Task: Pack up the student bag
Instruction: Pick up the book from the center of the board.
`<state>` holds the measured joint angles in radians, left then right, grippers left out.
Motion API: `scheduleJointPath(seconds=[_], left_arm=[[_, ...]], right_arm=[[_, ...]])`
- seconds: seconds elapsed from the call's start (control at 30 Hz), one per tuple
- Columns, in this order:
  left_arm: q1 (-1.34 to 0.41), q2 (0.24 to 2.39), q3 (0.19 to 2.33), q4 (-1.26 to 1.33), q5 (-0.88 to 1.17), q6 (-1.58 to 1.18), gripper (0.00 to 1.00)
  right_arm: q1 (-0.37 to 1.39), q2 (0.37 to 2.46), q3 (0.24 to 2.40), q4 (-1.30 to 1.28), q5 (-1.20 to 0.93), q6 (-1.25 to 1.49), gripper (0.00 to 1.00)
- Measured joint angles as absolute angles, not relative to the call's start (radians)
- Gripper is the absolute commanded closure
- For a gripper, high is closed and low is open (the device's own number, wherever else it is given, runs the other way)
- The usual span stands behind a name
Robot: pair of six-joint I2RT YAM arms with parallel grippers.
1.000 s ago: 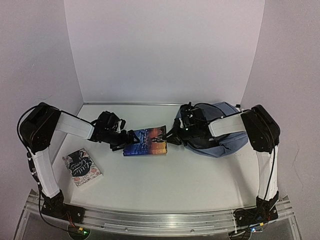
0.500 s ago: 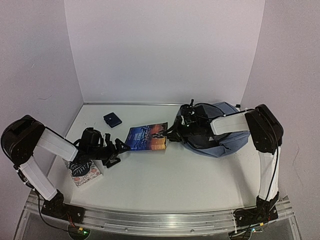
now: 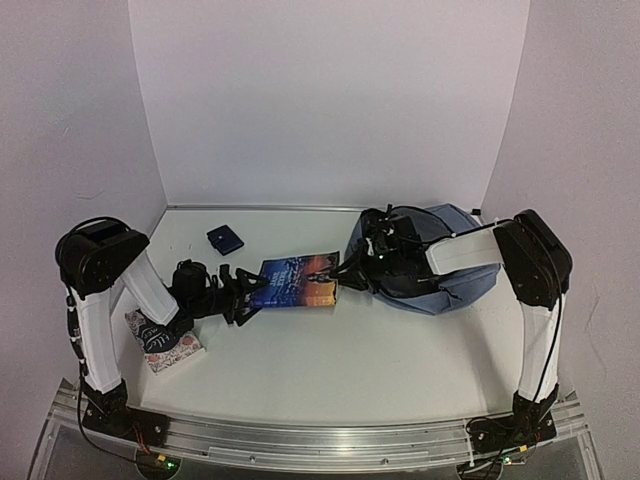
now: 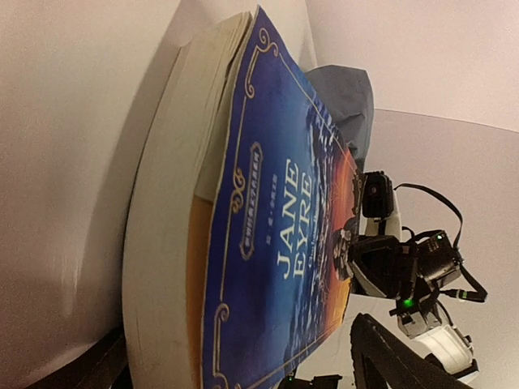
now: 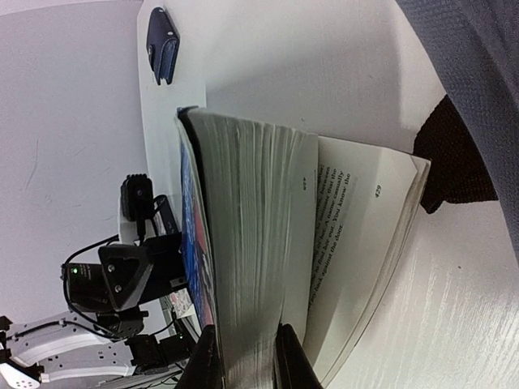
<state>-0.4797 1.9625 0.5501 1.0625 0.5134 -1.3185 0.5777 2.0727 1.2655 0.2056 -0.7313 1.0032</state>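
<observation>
While the right gripper (image 3: pixel 340 274) stays clamped on the right-hand end of the Jane Eyre paperback (image 3: pixel 297 281), the overhead view shows the left gripper (image 3: pixel 246 293) closer in than half a second ago. Then it hung short of the book over the table (image 3: pixel 330 370). Now its jaws stand apart on either side of the book's left end, and whether they touch it I cannot tell. The left arm's shoulder has swung in toward the middle. The student bag (image 3: pixel 455 275) lies where it was at the right rear, just behind the right gripper. A small dark-blue pouch (image 3: pixel 224 240), hidden a second ago, lies near the back wall, and a second book (image 3: pixel 180 350) lies under the left forearm. From the left wrist, the blue cover fills the space between two spread fingers (image 4: pixel 397 356), with the bag beyond. From the right wrist, the fingers (image 5: pixel 293 365) pinch a thick block of pages, and the last leaves splay loose toward the bag's fabric.
</observation>
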Motion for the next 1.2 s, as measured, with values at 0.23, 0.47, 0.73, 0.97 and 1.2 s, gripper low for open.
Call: scheduleJointPath(seconds=[0.23,0.47,0.73,0.97,1.2], left_arm=[[-0.470,2.085,0.583,1.237,0.584,-1.405,0.30],[-0.465,2.088,0.610,1.160,0.665,-1.364,0.49],[-0.458,2.025,0.606,1.067,0.715,-1.300,0.72],[-0.454,1.911,0.606,1.013,0.715,-1.258,1.00],[-0.459,1.742,0.608,0.887,0.687,-1.226,1.00]], right_arm=[[0.572,2.042,1.232,0.207,-0.753,0.973,1.00],[0.568,2.034,1.212,0.172,-0.758,0.900,1.00],[0.565,2.033,1.238,0.102,-0.771,0.851,1.00],[0.550,2.032,1.293,0.035,-0.794,0.828,0.53],[0.556,1.971,1.377,-0.046,-0.845,0.757,0.02]])
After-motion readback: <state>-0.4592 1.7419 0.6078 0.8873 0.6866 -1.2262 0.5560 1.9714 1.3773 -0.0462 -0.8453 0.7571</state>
